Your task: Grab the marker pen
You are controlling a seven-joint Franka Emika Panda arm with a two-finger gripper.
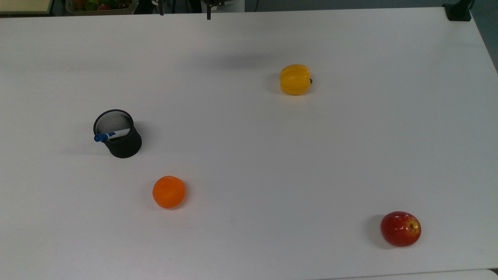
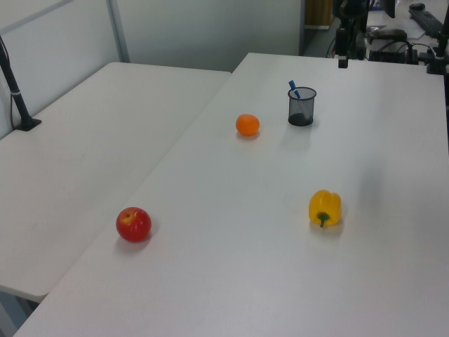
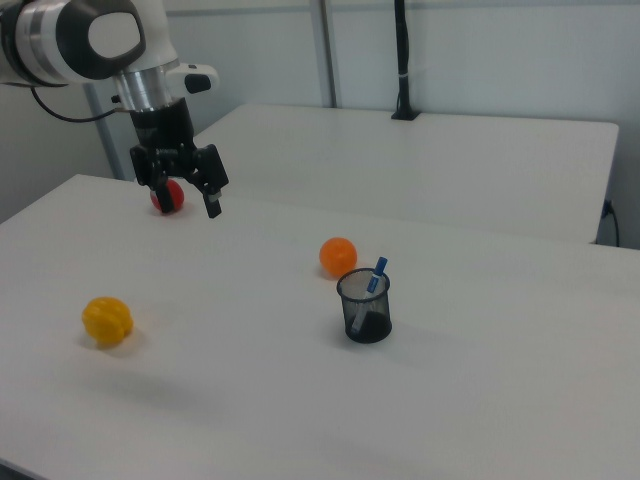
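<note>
White and wide, the counter (image 1: 249, 163) carried a black mesh cup (image 1: 118, 134) toward nine o'clock in the top view, with the marker pen (image 1: 111, 135) leaning inside, blue cap over the rim. An orange (image 1: 169, 192) sat near the cup at five o'clock from it; a yellow pepper (image 1: 295, 79) and an apple (image 1: 400, 229) lay well apart. The claw (image 3: 185, 190) hung high, fingers spread and empty. The approach looked barely begun: next it should travel above the cup and descend onto the cap.
</note>
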